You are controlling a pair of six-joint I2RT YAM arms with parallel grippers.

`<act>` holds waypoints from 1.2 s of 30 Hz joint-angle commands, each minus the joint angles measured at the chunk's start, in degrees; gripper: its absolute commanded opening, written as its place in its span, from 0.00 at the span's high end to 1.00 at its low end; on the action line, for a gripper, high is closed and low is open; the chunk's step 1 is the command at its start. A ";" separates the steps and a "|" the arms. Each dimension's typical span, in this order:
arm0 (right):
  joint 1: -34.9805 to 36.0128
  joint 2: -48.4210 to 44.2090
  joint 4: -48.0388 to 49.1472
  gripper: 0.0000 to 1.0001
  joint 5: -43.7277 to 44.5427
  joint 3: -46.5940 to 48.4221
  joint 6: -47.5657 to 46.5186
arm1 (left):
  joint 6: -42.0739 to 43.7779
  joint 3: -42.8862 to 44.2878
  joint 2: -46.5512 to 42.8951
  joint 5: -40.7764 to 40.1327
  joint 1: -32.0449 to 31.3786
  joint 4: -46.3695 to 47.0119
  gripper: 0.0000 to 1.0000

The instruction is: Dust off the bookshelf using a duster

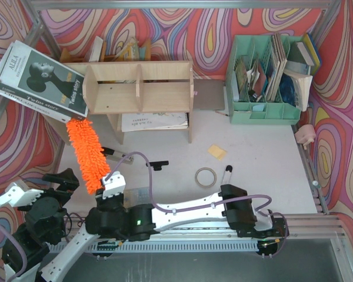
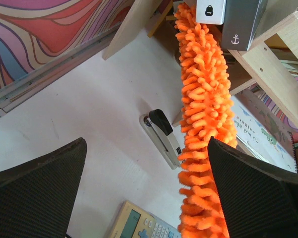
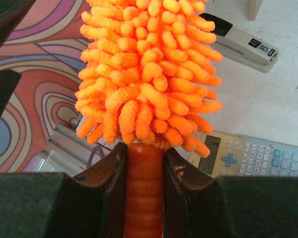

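The light plywood bookshelf (image 1: 138, 88) stands at the back of the table, and its underside shows in the left wrist view (image 2: 268, 64). My right gripper (image 1: 110, 182) reaches across to the left and is shut on the orange handle (image 3: 144, 188) of the fluffy orange duster (image 1: 85, 153). The duster points up towards the shelf's lower left corner, its tip just below the leaning books. My left gripper (image 1: 65, 181) is open and empty just left of the duster. In the left wrist view the duster (image 2: 203, 114) runs past my right-hand finger (image 2: 258, 198).
Large books (image 1: 38, 82) lean against the shelf's left end. A stapler (image 2: 161, 136) and a calculator (image 2: 139, 223) lie under the duster. A tape roll (image 1: 205, 175), a marker (image 1: 227, 173), a yellow note (image 1: 217, 151) and a mint-green organizer (image 1: 265, 76) are to the right.
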 commanded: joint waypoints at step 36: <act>-5.13 6.32 -30.47 1.00 -3.66 4.78 27.08 | 0.12 -1.16 -1.12 -0.70 -0.17 0.14 0.02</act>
